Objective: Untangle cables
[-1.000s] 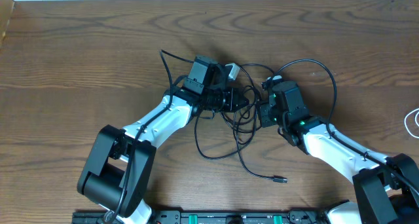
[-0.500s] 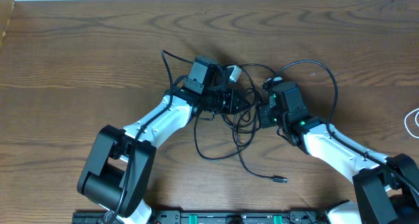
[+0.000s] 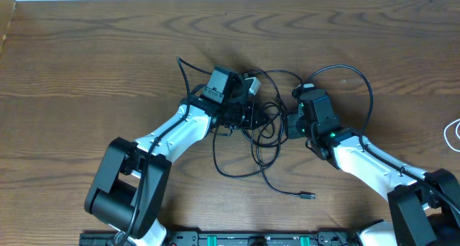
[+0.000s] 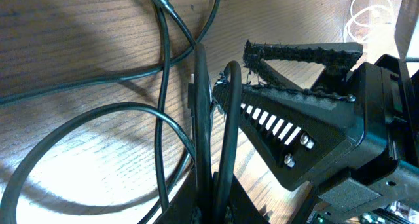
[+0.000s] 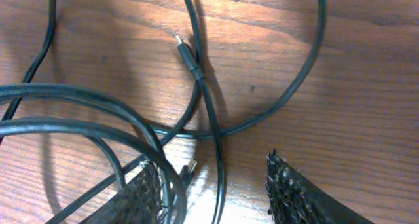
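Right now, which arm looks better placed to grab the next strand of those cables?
Right, probably. The right gripper stands open over the black cables, with one strand running between its fingers. The left gripper is shut in the tangle.

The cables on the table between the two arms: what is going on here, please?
Two robot arms are working on a tangle of black cables in the middle of the table. The left gripper is shut, apparently on two strands. The right gripper is open, with one strand lying between its fingers, not gripped. The tangle is not yet undone. A white cable lies apart at the right edge.
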